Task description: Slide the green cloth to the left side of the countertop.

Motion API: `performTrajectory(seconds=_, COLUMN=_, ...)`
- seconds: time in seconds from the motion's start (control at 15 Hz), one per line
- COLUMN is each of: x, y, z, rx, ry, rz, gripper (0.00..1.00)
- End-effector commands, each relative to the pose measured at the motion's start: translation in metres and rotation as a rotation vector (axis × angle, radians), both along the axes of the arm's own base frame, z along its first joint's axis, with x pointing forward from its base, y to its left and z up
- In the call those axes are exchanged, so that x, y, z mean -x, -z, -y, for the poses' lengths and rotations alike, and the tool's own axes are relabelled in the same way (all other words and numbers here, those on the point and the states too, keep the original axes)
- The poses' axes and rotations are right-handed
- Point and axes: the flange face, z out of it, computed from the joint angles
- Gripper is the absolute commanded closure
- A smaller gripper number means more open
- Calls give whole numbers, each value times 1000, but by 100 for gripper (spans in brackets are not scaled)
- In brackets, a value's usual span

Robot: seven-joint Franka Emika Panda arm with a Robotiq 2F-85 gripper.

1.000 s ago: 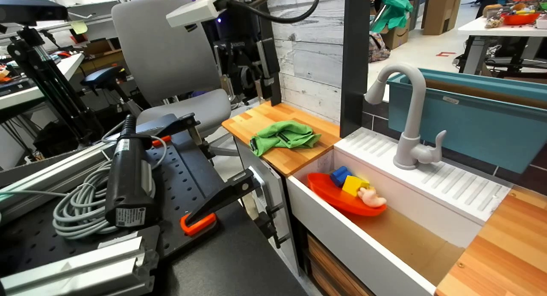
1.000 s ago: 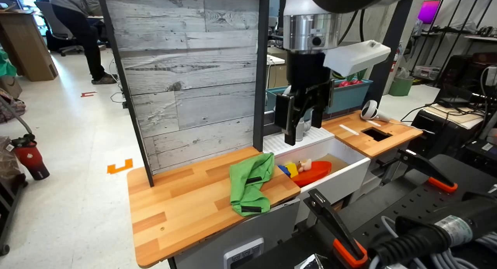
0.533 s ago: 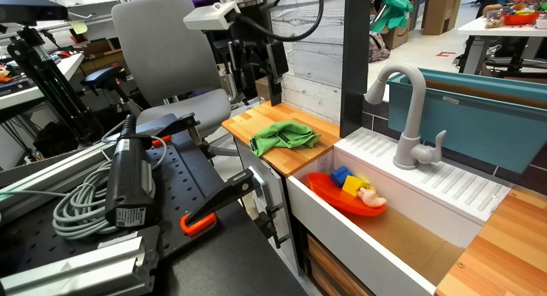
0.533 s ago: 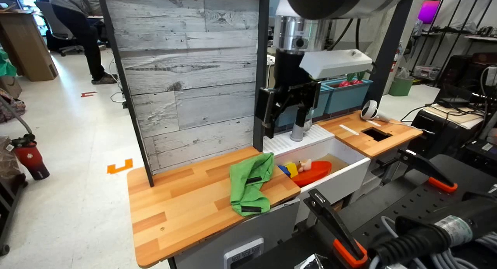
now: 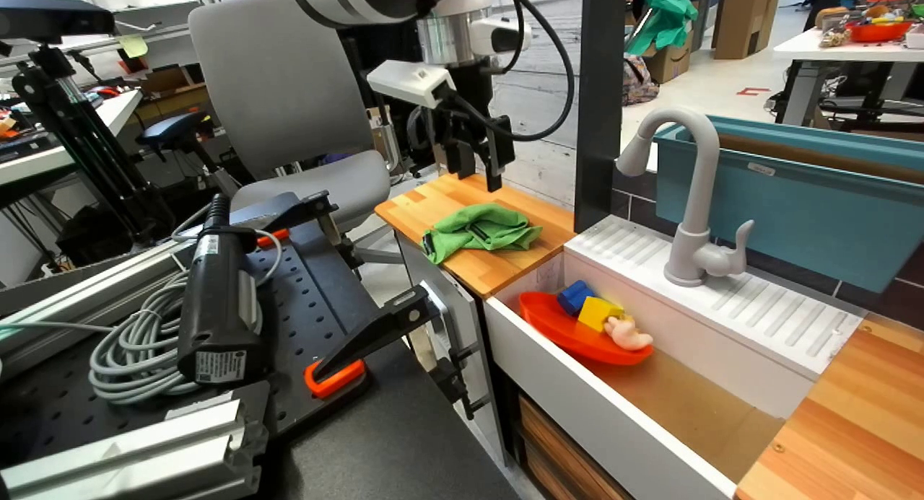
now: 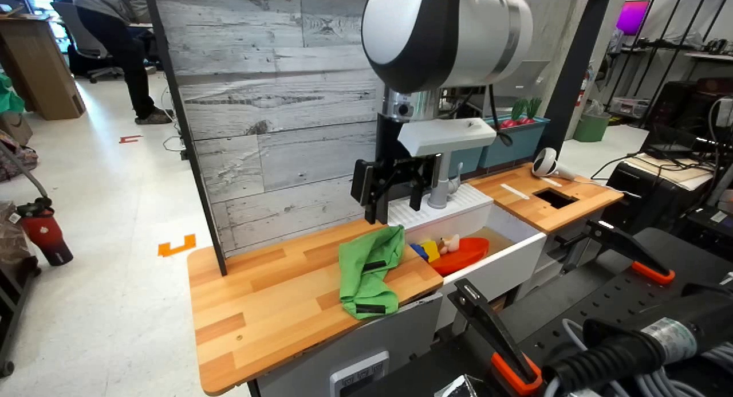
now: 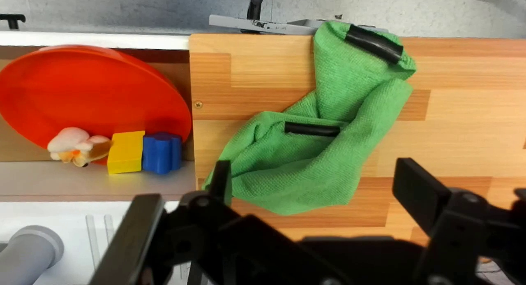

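Observation:
The green cloth (image 5: 491,226) lies crumpled on the wooden countertop (image 5: 426,205), with black strips on it. In an exterior view the cloth (image 6: 366,254) lies on the right part of the countertop (image 6: 269,322), near the sink and reaching the front edge. In the wrist view the cloth (image 7: 349,96) spreads ahead of and between the fingers. My gripper (image 7: 313,170) is open, with nothing between its fingers. It hangs above the countertop, over the back part of the cloth and apart from it, as both exterior views show (image 5: 478,180) (image 6: 395,212).
A white sink (image 6: 498,262) beside the countertop holds a red dish (image 5: 563,334), a yellow block (image 5: 599,313), a blue block (image 5: 575,296) and a pale toy (image 5: 626,332). A grey faucet (image 5: 699,197) stands behind it. A wood-plank panel (image 6: 286,110) rises behind the countertop.
My open gripper has come down and moved toward the cloth: right and down in one view's frames, left and down in those of the opposite camera. The cloth has not moved.

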Motion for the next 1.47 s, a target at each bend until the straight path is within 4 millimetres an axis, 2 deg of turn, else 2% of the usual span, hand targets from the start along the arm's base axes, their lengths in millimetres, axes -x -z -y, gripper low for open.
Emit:
performTrajectory(seconds=0.0, x=-16, y=33, z=-5, rx=0, ry=29, rz=-48, gripper=0)
performTrajectory(seconds=0.4, x=-23, y=82, z=-8, rx=28, ry=38, rz=-123, gripper=0)
performTrajectory(seconds=1.0, x=-48, y=130, z=-27, rx=55, ry=14, rz=-94, gripper=0)
performTrajectory(seconds=1.4, x=-48, y=158, z=-52, rx=44, ry=-55, rz=-86, gripper=0)
